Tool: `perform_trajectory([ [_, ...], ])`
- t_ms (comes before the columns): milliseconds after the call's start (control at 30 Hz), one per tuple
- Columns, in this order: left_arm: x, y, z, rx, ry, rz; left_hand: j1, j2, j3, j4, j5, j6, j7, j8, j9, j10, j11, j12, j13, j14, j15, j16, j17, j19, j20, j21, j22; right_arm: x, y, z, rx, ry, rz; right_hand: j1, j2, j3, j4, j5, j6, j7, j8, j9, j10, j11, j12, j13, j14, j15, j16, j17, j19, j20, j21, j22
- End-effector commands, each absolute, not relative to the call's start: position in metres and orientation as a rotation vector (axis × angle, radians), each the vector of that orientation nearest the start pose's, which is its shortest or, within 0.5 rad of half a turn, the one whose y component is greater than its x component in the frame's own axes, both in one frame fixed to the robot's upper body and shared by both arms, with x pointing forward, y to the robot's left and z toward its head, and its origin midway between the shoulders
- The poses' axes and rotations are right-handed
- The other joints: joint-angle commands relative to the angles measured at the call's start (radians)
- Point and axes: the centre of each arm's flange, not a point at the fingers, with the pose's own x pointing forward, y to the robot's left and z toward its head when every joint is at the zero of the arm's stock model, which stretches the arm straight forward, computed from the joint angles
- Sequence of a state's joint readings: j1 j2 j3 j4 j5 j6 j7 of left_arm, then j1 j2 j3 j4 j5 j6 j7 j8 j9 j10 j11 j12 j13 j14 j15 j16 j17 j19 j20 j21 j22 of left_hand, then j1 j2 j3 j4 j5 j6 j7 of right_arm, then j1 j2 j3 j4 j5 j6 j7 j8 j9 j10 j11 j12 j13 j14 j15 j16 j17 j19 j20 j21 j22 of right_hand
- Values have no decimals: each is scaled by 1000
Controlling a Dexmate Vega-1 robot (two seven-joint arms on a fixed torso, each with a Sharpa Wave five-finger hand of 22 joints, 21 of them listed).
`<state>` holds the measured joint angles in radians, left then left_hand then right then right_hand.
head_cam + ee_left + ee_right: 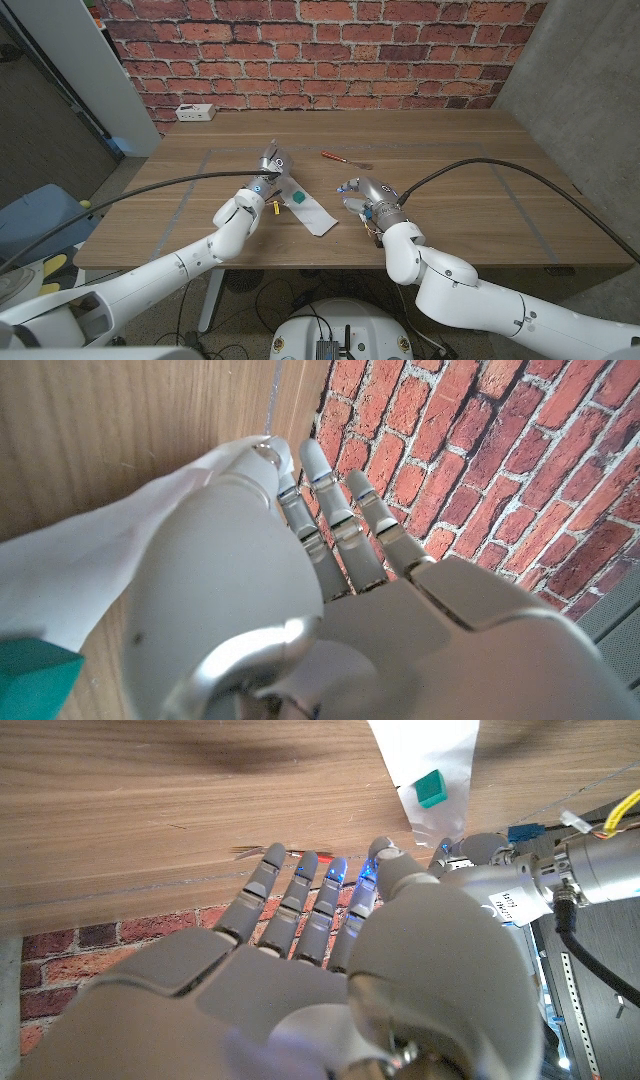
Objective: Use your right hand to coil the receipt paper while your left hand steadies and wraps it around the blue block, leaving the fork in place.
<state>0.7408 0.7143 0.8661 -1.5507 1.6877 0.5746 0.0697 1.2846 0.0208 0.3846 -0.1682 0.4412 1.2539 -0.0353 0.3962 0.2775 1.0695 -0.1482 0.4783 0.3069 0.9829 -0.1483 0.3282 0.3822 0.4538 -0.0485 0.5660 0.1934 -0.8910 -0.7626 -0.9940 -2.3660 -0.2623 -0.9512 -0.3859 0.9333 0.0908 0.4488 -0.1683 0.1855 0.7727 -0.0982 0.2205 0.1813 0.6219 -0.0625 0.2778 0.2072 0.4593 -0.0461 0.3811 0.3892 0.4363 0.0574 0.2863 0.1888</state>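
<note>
Two hands are working the counter (450,150): the left hand (270,165) is pinching the receipt paper (312,212) under the teal block (297,199); the right hand (362,193) is hovering open-fingered, holding nothing.

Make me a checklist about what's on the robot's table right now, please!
Surface: brown wooden table, faint taped lines on it.
Job's things: white receipt paper strip lying flat; small blue-green block sitting on it; orange-handled fork farther back, apart from both.
Clutter: white box at the back left edge.
Robot hands: left robot hand pinches the paper's far end; right robot hand is beside the paper, holding nothing.
Cables: black cables arch over both arms.
Surroundings: red brick wall behind.
</note>
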Motion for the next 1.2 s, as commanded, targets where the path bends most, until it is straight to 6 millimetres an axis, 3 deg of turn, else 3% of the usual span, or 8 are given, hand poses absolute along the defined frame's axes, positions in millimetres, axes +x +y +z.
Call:
perform_trajectory([
  [33,624,192,-27,2300,-569,817,-1,-17,16,0,25,1,8,10,11,54,-51,202,405,13,-93,-4,8,10,6,8,4,462,-81,-72,-1025,-452,150,40,6,18,-9,9,31,-13,8,2,27,-34,5,0,12,-114,7,4,11,-7,7,3],
  [200,631,187,-25,2286,-538,818,-4,-23,29,0,51,1,12,16,21,52,-50,214,429,18,-93,-11,15,11,7,13,4,469,-78,-70,-1034,-416,189,61,10,36,-9,9,32,-28,1,2,9,-60,-9,-1,-11,-108,-13,-2,7,-9,6,3],
  [500,640,179,-22,2268,-517,800,-10,-34,47,0,88,0,9,26,36,54,-47,224,446,24,-93,-21,26,12,9,19,4,485,-70,-65,-1058,-358,264,40,3,35,9,0,-24,-38,-32,2,-64,-85,-56,-4,-92,-82,-61,-14,-22,-4,-6,3],
  [567,642,178,-21,2268,-518,795,-11,-36,49,0,92,-1,10,27,38,54,-48,225,448,24,-93,-23,27,12,9,20,4,488,-69,-65,-1062,-351,272,11,4,24,27,-3,-45,-37,-37,2,-95,-76,-72,-5,-115,-75,-73,-16,-35,-4,-12,3],
  [667,644,176,-20,2265,-517,785,-13,-38,54,1,100,-1,9,29,43,55,-46,226,448,26,-93,-26,30,12,9,22,4,494,-65,-64,-1068,-343,281,-14,0,11,36,-5,-72,-39,-42,2,-120,-78,-81,-5,-150,-57,-90,-19,-50,2,-19,2],
  [767,645,175,-19,2262,-517,779,-15,-41,58,1,108,-4,10,31,47,51,-50,226,452,27,-94,-28,35,11,9,23,5,498,-62,-63,-1079,-342,296,-55,-5,-9,50,-6,-99,-38,-43,3,-158,-53,-90,-5,-179,-45,-104,-22,-65,8,-27,2],
  [900,646,175,-16,2258,-511,774,-18,-43,63,2,117,-5,9,34,52,51,-47,225,451,28,-94,-31,39,10,9,26,5,505,-57,-63,-1087,-341,317,-93,-16,-30,63,-6,-109,-40,-41,3,-178,-44,-92,-4,-198,-36,-113,-23,-81,13,-35,1],
  [1200,646,176,-14,2254,-507,765,-23,-47,72,2,133,-8,8,37,63,51,-48,225,452,29,-94,-36,51,8,8,30,6,519,-52,-66,-1095,-316,366,-142,-22,-53,77,-3,-109,-40,-36,2,-194,-62,-90,-5,-238,-17,-132,-28,-109,21,-49,0],
])
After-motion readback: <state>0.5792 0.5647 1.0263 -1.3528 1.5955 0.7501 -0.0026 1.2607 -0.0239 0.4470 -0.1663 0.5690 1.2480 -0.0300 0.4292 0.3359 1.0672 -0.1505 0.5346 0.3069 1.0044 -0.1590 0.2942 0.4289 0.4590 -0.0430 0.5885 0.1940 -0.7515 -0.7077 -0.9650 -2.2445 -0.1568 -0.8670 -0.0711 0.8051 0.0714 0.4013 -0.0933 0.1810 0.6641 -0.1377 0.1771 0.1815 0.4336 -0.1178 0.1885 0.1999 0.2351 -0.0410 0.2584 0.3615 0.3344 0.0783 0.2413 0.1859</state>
